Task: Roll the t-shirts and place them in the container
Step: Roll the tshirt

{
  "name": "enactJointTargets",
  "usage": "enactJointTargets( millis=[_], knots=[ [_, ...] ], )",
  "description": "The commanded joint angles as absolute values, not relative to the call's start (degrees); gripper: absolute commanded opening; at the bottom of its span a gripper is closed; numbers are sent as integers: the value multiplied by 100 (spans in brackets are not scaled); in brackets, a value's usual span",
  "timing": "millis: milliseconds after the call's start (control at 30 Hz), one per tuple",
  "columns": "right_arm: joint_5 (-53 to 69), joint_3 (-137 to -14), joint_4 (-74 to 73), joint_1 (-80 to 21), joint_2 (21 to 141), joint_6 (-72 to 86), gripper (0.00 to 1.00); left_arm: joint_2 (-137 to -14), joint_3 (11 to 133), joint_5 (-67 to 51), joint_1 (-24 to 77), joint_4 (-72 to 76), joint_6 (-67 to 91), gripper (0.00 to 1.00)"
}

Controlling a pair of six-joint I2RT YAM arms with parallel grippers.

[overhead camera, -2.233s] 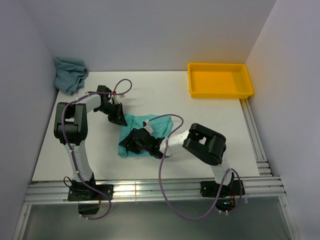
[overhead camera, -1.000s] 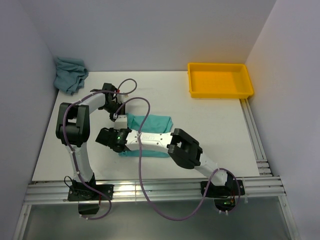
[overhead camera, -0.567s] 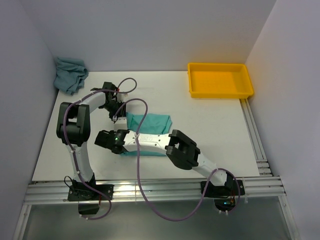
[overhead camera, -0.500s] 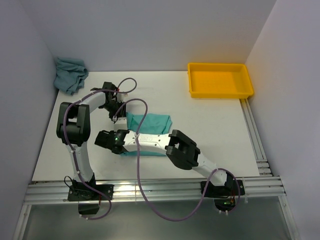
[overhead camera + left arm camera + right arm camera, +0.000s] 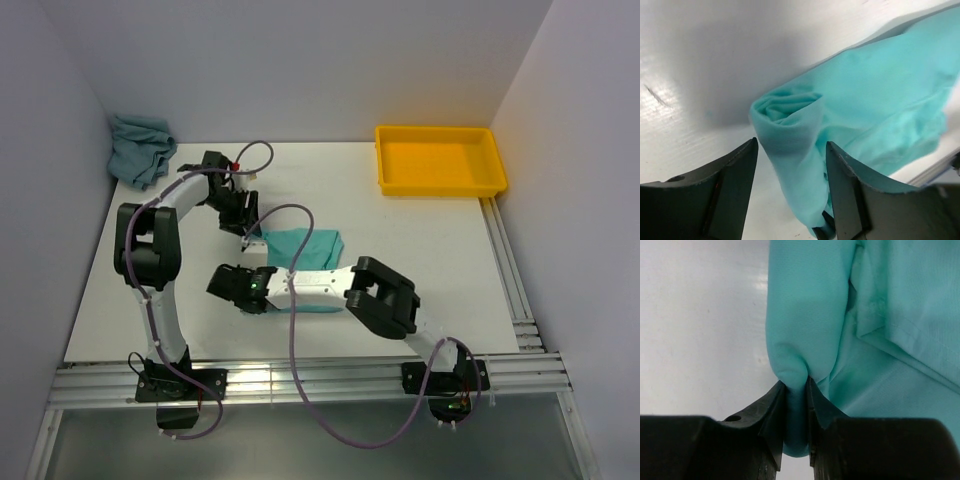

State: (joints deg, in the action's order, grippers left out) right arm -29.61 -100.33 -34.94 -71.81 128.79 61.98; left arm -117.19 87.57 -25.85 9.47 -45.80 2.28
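Observation:
The mint-turquoise t-shirt [image 5: 308, 244] lies mid-table, partly rolled, and my right forearm crosses over it. Its rolled left end [image 5: 790, 117] sits between the spread fingers of my left gripper [image 5: 791, 146], which is open at the roll's far end [image 5: 252, 238]. My right gripper [image 5: 796, 386] is shut on the near end of the same roll [image 5: 805, 315], pinching a fold of fabric; from above it sits at the shirt's near left corner [image 5: 232, 285]. The grey-teal t-shirt [image 5: 140, 148] lies bunched in the far left corner, away from both grippers.
A yellow tray [image 5: 395, 170] stands at the far right of the table. White walls enclose the left, back and right sides. Purple cables loop over both arms, and an aluminium rail [image 5: 300, 378] runs along the near edge.
My left gripper has opened and let go of the roll's far end. My right gripper has closed on the roll's near end.

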Motion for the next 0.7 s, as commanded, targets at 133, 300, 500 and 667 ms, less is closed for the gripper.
enactJointTargets(
  millis=[133,300,500,667],
  knots=[
    [-1803,-7377,-452,-6839,11524,6784,11,-11637,9334,-3734,598,-4939,-228,64],
    [-1196,-5653,2036,-6583,11127,7512,11,-11593,9027,-4209,220,-4940,-456,64],
    [-537,-4694,4313,-6329,11486,8260,10,-11584,8439,-4728,105,-4809,-904,65],
    [-352,-4377,5457,-6276,11856,8692,10,-11663,8034,-5211,105,-4527,-1046,67]
  ],
)
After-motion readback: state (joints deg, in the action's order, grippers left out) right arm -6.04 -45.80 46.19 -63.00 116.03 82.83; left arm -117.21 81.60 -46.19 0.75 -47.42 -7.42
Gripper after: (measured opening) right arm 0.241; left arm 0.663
